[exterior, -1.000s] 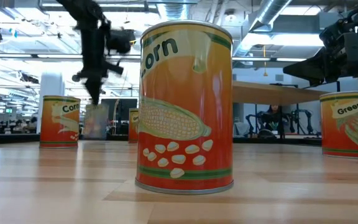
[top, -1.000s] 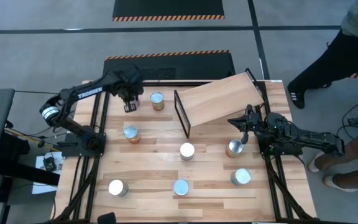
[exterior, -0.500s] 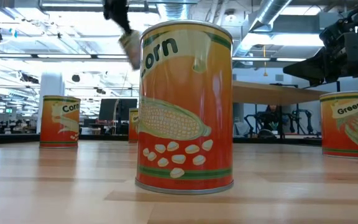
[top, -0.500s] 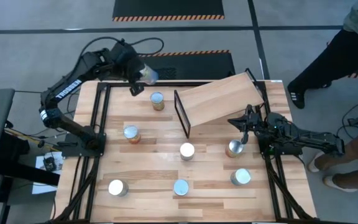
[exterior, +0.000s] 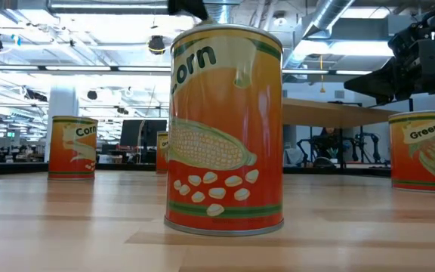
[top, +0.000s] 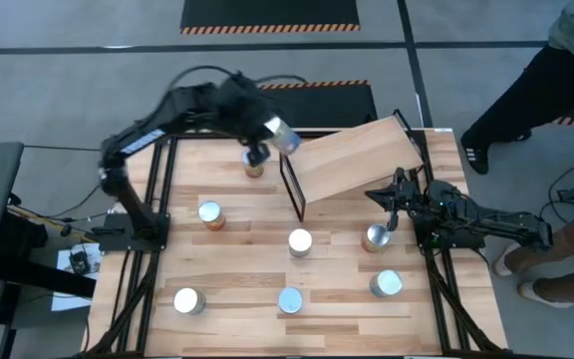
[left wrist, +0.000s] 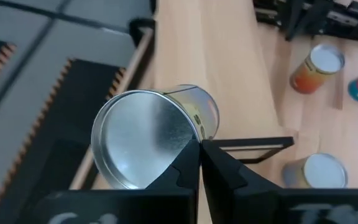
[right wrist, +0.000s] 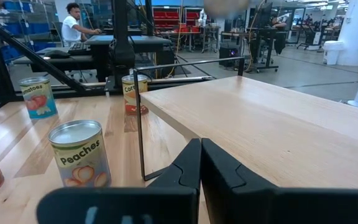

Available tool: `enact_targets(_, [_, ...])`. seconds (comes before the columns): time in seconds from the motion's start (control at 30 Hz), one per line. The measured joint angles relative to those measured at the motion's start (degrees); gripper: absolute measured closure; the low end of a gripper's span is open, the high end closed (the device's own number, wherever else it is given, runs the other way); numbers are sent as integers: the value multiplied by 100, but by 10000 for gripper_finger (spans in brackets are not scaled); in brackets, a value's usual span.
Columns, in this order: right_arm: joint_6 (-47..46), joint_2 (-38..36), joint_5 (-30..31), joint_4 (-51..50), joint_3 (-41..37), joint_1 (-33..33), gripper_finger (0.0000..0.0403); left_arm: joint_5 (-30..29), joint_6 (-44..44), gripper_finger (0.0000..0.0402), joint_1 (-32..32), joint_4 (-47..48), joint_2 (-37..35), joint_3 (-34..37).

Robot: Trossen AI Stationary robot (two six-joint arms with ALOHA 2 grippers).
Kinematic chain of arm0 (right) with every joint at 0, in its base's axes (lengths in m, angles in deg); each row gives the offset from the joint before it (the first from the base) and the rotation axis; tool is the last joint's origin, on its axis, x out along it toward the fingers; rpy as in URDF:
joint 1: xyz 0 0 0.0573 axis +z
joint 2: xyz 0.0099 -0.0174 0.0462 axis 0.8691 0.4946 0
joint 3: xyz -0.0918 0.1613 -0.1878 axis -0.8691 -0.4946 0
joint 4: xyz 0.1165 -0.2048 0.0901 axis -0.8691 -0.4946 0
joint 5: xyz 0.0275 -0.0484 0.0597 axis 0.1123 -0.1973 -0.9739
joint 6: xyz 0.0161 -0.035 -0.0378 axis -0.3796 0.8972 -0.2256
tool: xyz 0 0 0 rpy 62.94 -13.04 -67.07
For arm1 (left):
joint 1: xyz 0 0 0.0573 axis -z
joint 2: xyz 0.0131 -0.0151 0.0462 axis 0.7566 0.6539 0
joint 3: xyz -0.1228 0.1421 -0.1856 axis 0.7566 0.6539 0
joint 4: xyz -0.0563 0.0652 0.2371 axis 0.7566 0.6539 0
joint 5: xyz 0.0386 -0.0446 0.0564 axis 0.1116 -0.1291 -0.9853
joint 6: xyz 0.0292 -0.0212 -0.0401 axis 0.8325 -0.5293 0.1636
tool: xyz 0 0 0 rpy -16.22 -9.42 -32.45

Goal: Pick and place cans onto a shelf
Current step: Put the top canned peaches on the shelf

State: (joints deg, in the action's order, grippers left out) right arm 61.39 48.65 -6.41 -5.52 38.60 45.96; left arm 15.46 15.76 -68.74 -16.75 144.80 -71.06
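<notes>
Left gripper (top: 267, 135) pinches a can (top: 283, 136) by its rim, held sideways over the shelf (top: 357, 160) edge at 11 o'clock. Suggest righting the can and lowering it onto the board before release, since the tilt invites rolling. Right gripper (top: 387, 204) waits at 3 o'clock, fingers pressed together.

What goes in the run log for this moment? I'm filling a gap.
left gripper: shut on can, in air over shelf end frame | right gripper: shut, empty, beside shelf | table: seven cans
</notes>
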Motion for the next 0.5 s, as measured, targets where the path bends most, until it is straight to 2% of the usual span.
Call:
enact_targets(0.3, [0,0,-2,1,1,0,370,25,-87,402,135,-23,1369,-903])
enact_targets(0.4, [0,0,-4,0,1,0,370,29,-96,402,161,-12,1665,-1203])
enact_targets(0.5, [0,1,-4,0,0,0,370,30,-121,402,158,14,1796,-1208])
